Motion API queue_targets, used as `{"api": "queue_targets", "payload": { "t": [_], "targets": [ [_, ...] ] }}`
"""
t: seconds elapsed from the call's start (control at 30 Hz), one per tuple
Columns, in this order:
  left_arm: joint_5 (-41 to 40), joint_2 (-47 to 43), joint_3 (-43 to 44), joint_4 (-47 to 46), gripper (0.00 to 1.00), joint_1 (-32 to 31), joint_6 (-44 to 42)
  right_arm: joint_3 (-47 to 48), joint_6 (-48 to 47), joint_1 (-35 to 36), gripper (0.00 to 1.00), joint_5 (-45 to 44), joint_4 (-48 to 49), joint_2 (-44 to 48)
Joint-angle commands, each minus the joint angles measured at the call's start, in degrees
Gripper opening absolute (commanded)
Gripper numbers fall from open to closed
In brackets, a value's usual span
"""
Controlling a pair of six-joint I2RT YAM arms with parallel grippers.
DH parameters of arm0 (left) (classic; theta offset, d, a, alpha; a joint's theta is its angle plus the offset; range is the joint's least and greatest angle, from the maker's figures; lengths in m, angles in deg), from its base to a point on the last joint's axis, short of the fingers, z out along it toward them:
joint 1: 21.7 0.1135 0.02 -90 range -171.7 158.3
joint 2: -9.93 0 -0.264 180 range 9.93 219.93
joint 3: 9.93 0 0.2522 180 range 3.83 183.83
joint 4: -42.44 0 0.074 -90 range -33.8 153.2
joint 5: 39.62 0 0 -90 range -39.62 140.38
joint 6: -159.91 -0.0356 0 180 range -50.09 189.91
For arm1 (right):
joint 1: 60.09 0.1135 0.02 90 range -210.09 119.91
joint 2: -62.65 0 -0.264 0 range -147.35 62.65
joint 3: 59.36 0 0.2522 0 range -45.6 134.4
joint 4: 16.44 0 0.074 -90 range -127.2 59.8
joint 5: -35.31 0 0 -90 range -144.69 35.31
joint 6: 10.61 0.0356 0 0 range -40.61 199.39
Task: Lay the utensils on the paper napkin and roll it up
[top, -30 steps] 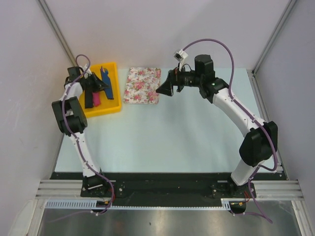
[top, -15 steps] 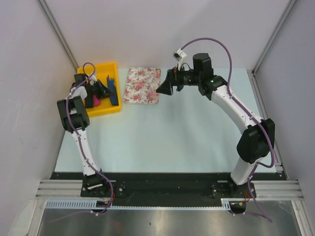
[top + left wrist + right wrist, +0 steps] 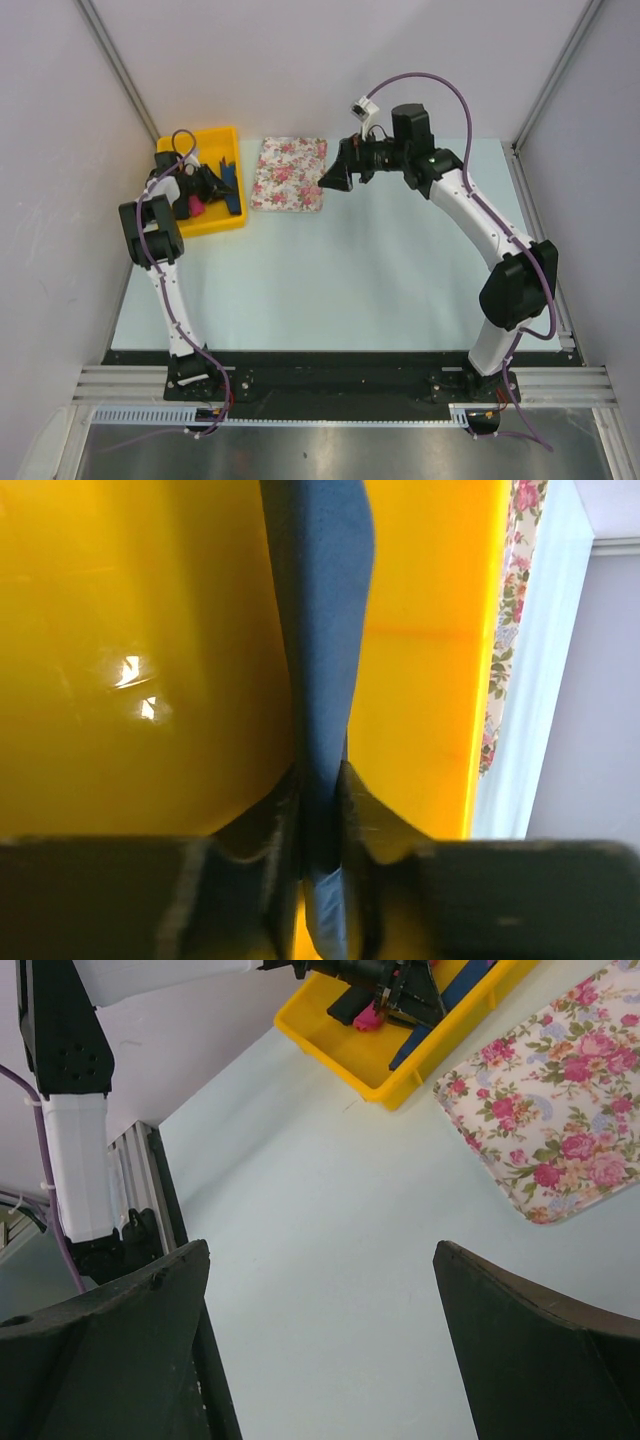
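A tray [image 3: 222,140] sits at the far left of the table [image 3: 350,280], a mat [image 3: 289,173] just right of it. A napkin [image 3: 322,630] is in the tray, between the jaws of the left claw [image 3: 320,780].

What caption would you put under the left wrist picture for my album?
Left pincer pinches the paper napkin at the yellow tray, with the floral mat just beside the tray.

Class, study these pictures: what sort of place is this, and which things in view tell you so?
Most likely a robot lab test cell: a left arm and right arm bolted to a metal rail, a pale table boxed in by plain white walls.
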Motion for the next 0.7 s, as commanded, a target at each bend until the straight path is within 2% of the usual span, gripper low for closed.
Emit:
{"api": "queue_targets", "payload": {
  "t": [0.0, 0.1, 0.33, 0.4, 0.5, 0.67],
  "targets": [
    [-5.59, -1.32, 1.82, 2.80, 0.29, -0.96, -2.07, 2.84, -1.11, -0.64, 1.00, 0.75, -0.75, -0.17],
    [-9.90, -2.03, 2.35, 4.47, 0.34, -1.23, -3.30, 2.84, -1.29, -0.82, 1.00, 0.93, -0.75, 0.00],
    [-19.32, -5.54, 1.91, 7.03, 0.39, -2.81, -5.85, 1.88, -1.55, -1.34, 1.00, 1.45, -0.75, 0.71],
    [-22.73, -6.07, 1.82, 7.73, 0.43, -2.90, -5.94, 1.61, -1.46, -1.35, 1.00, 1.54, -0.67, 1.06],
    [-24.07, -7.21, 1.39, 8.08, 0.48, -2.98, -6.56, 0.91, -1.55, -1.52, 1.00, 1.72, -0.23, 1.67],
    [-24.07, -10.90, 0.95, 7.21, 0.51, -3.16, -6.82, -0.67, -2.08, -1.70, 1.00, 1.63, 0.65, 2.90]
  ]
}}
